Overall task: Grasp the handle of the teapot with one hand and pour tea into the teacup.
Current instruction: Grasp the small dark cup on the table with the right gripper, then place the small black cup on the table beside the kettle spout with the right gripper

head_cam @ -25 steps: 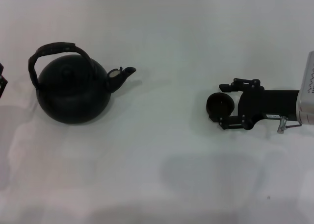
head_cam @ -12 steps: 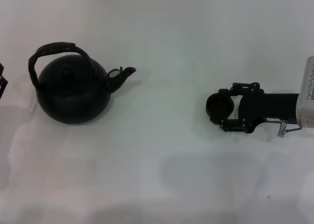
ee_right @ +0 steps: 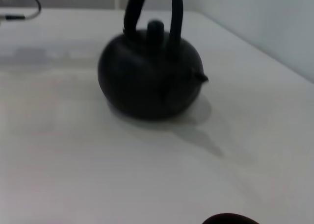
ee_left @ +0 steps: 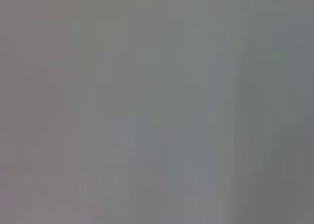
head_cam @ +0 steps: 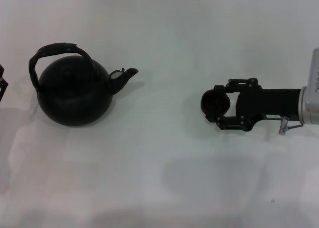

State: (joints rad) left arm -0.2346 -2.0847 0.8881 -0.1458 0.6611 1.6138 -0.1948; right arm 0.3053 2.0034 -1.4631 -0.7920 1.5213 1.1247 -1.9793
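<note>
Teapot (head_cam: pixel 75 92) sat upright on the white desk (head_cam: pixel 164 178) at our left, spout (head_cam: pixel 123 77) aimed toward our right, handle (head_cam: pixel 52 54) arched over the lid with nothing on it. We logged the teacup (head_cam: pixel 215 103) well apart from the teapot, pinched between the fingers of our right hand (head_cam: pixel 219 104). Our left hand (head_cam: pixel 2 84) showed only as a sliver at the desk's left edge; we could not tell its state. Right wrist view showed the teapot (ee_right: pixel 149 77) upright.
</note>
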